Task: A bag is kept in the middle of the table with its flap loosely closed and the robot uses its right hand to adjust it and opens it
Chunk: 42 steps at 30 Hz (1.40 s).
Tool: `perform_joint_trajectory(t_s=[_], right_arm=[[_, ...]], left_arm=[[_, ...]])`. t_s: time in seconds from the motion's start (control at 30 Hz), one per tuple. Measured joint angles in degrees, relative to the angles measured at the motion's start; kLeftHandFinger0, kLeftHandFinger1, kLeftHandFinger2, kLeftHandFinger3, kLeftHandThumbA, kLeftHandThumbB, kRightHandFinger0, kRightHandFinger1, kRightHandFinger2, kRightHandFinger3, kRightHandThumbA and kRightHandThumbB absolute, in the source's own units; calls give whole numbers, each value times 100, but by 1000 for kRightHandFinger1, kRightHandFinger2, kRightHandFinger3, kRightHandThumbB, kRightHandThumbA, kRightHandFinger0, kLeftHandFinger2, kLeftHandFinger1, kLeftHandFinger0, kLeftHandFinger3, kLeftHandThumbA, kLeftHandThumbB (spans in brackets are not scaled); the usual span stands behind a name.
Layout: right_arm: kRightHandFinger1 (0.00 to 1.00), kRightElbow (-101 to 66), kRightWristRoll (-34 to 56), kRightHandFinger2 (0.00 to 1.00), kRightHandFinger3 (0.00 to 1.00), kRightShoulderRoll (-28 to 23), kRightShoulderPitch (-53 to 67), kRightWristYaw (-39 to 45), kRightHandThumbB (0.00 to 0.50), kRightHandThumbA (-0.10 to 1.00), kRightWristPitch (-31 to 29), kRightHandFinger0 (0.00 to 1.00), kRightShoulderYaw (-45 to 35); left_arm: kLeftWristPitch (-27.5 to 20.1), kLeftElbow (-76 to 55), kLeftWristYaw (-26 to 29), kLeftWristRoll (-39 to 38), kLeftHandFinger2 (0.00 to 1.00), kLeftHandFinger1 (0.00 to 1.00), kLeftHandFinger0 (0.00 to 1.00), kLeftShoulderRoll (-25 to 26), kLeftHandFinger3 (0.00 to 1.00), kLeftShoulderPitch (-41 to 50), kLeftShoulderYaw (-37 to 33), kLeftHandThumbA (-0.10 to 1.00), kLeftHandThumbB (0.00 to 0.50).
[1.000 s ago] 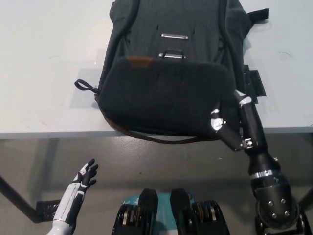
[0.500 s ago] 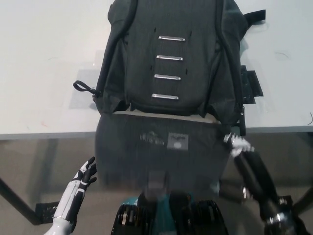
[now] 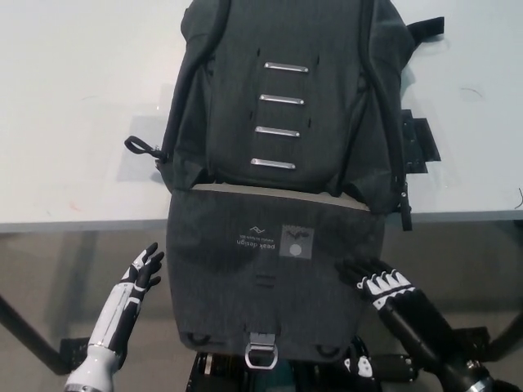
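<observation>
flap (image 3: 274, 278) now hangs fully open off the table (image 3: 73, 122) edge, right hand (image 3: 377, 282) fingers spread (empty) touching its corner.

one head view, looking steeply down over the table (image 3: 82, 106) edge.

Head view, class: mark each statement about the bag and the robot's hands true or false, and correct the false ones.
1. The bag's flap hangs open over the table's front edge. True.
2. The black right hand grips the flap. False: it sits beside the flap's lower right, fingers apart, holding nothing.
3. Four metal bars show on the bag's front. True.
4. The white left hand rests on the table. False: it hangs below the table edge, at lower left.
5. A metal buckle sits at the flap's bottom edge. True.
</observation>
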Motion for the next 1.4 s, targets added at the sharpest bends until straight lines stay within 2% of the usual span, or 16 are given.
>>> perform_joint_trajectory(t_s=[0.07,0.1,0.13,0.17,0.2,0.27,0.33,0.4,0.47,0.7,0.73,0.8,1.23,1.4], right_arm=[[1000,-103,55,1000,1000,-19,10,163,383,1000,76,1000,-112],[1000,-117,72,1000,1000,-21,16,181,375,1000,80,1000,-155],[1000,-127,143,1000,1000,-12,44,219,318,1000,82,1000,-288],[1000,-113,227,1000,1000,-7,91,228,305,1000,88,1000,-439],[1000,-77,344,1000,1000,21,137,217,320,1000,50,1000,-602],[1000,56,552,1000,1000,144,198,166,304,1000,-11,1000,-887],[1000,246,773,1000,1000,323,248,118,333,1000,-57,1000,-1154],[1000,388,974,1000,1000,504,296,75,322,1000,-107,1000,-1358],[1000,522,1224,1000,1000,763,345,53,290,1000,-163,1000,-1570],[1000,721,1979,1000,1000,1492,445,46,289,1000,-262,1000,-2012],[1000,732,2064,1000,1000,1547,457,47,297,1000,-265,1000,-2044],[1000,769,2289,1000,1000,1737,502,54,261,1000,-270,1000,-2135],[1000,984,3683,1000,1000,2418,682,355,310,1000,-284,1000,-2303],[1000,1094,4222,1000,1000,2513,680,576,299,1000,-287,1000,-2312]], left_arm=[[-2,0,-3,0,1000,1000,1000,1,1000,-1,6,1000,0],[-2,0,-3,0,1000,1000,1000,2,1000,-1,8,1000,0],[-2,1,-4,1,1000,1000,1000,5,1000,-3,12,1000,0],[-3,1,-5,1,1000,1000,1000,6,1000,-3,16,1000,0],[-3,3,-5,1,1000,1000,1000,9,1000,-4,18,1000,0],[-1,6,-5,2,1000,1000,1000,9,1000,-4,22,1000,0],[-1,6,-6,4,1000,1000,1000,6,1000,-4,20,1000,0],[0,8,-6,4,1000,1000,1000,5,1000,-4,19,1000,0],[1,12,-6,4,1000,1000,1000,5,1000,-4,19,1000,0],[5,20,-6,4,1000,1000,1000,5,1000,-4,20,1000,0],[5,21,-6,4,1000,1000,1000,5,1000,-4,20,1000,0],[5,23,-6,4,1000,1000,1000,5,1000,-4,20,1000,0],[5,23,-7,7,1000,1000,1000,6,1000,-18,20,1000,0],[-1,23,-12,7,1000,1000,1000,8,1000,-77,22,1000,0]])
